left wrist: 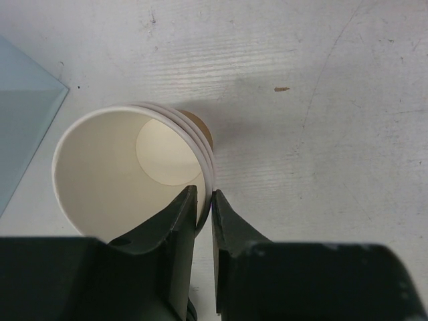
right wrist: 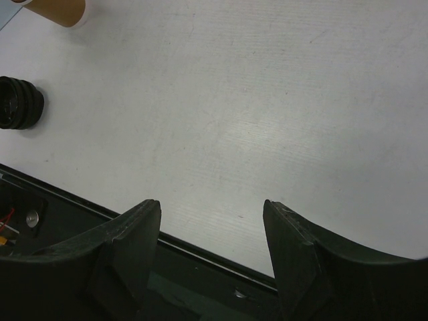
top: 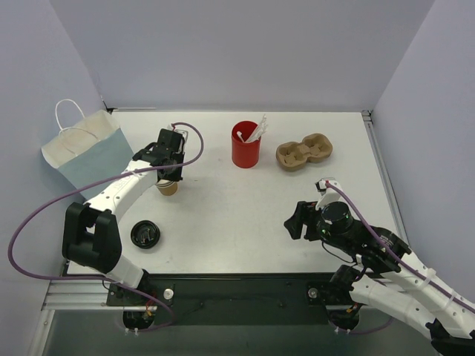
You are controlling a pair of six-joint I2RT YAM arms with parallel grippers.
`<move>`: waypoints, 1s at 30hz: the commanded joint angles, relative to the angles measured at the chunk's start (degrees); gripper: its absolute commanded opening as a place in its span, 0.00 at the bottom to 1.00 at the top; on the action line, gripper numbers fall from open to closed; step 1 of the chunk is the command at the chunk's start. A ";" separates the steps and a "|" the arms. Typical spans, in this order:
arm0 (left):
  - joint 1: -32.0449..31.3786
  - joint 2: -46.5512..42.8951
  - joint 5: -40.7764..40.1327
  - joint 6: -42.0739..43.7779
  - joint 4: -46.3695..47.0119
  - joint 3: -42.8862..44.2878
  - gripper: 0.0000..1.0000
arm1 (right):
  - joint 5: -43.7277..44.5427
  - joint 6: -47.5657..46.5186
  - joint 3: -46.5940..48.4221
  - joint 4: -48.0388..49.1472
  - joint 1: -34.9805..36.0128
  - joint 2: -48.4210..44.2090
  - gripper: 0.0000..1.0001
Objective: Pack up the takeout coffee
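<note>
At the left gripper (left wrist: 204, 194): fingers nearly pressed together, pinching the rim of the nested kraft paper cups (left wrist: 120, 174); one finger sits inside the mouth, the other outside the wall, and the cup wall fills the thin gap.
Nested kraft paper cups: lidless and upright on the white table (top: 245, 222). Cream inside, brown outside. About three rims show, one inside another. Left-rear part of the table, under the left wrist.
Takeout coffee: cannot tell where it is. No view shows a kraft cup with a lid on. The only kraft cups seen are this lidless stack.
Paper bag (top: 85, 148): pale blue with a white top and white handles, at the far left edge of the table. Near the cups but apart from them. Its blue side panel shows at the left edge of the left wrist view.
Black lids (top: 145, 235): small ridged stack on the table. Nearer the arm bases than the cups and apart from them. Nothing touches it.
Red cup (top: 246, 152): taller, upright at rear centre, with white stirrers (top: 256, 132) sticking out of the top. Well apart from the kraft cups.
Pulp cup carrier (top: 303, 152): brown, two wells visible, just right of the red cup.
Right gripper (right wrist: 210, 207): fingers spread wide with nothing between them. It hangs over bare table by the near edge, right of centre, well apart from every item.
</note>
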 commanded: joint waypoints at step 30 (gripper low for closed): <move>0.35 -1.58 0.76 0.63 2.13 2.97 0.13 | -0.52 -0.05 -1.14 1.49 0.29 2.22 0.64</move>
